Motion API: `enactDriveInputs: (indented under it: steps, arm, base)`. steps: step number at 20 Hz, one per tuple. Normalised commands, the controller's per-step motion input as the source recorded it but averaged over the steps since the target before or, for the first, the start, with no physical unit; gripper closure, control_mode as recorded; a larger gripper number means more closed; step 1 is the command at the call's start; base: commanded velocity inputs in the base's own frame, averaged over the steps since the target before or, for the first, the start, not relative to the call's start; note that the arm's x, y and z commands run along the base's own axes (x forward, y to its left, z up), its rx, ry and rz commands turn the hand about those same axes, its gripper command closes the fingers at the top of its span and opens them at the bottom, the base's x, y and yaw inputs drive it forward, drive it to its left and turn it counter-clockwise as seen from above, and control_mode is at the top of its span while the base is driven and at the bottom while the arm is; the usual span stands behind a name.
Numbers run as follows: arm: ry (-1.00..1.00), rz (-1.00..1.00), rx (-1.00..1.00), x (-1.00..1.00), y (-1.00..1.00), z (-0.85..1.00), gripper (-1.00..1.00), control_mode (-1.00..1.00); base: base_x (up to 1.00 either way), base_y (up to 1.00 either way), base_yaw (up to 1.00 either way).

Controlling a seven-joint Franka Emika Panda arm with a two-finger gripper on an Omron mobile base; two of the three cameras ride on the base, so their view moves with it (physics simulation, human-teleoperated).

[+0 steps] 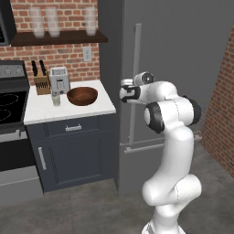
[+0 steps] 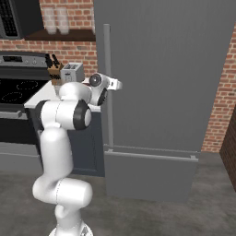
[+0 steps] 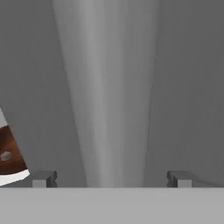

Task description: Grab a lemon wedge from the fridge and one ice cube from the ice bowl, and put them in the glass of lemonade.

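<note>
Two fingers: spread wide on the gripper point(image 3: 109, 178), one each side of the handle point(image 3: 109, 87), holding nothing.
Fridge point(image 1: 183, 55): shut.
Bowl point(image 1: 82, 96): on counter point(image 1: 45, 109), left of fridge.
Glass point(image 1: 56, 100): just left of bowl, before toaster point(image 1: 59, 80).

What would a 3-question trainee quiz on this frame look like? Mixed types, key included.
1. True or false: the fridge door is open.
2. Multiple choice: in the hand view, the vertical bar handle sits
A. outside both fingers
B. centred between them
C. clamped by shut fingers
3. Short answer: on the counter, what stands between the wooden ice bowl and the knife block?

Key
1. False: the door is closed, and the gripper is at its handle.
2. B: the fingers are spread wide, one on each side of the bar, not yet closed on it.
3. The toaster, with the glass of lemonade in front of it.
</note>
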Motion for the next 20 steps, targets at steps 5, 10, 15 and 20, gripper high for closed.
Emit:
enactDriveInputs:
  steps: [5,10,15,20]
  arm:
    - [0.00,0.00,0.00,0.63,-0.21,-0.20,-1.00,-1.00]
    - [0.00,0.00,0.00,0.76,-0.27,-0.02,-1.00,-1.00]
    - [0.00,0.00,0.00,0.98,-0.24,0.00,1.00,-1.00]
    - [0.01,0.00,0.00,0.61,-0.04,0.00,1.00,-1.00]
  base:
    - [0.00,0.00,0.00]
    - [0.00,0.00,0.00]
    - [0.00,0.00,0.00]
    - [0.00,0.00,0.00]
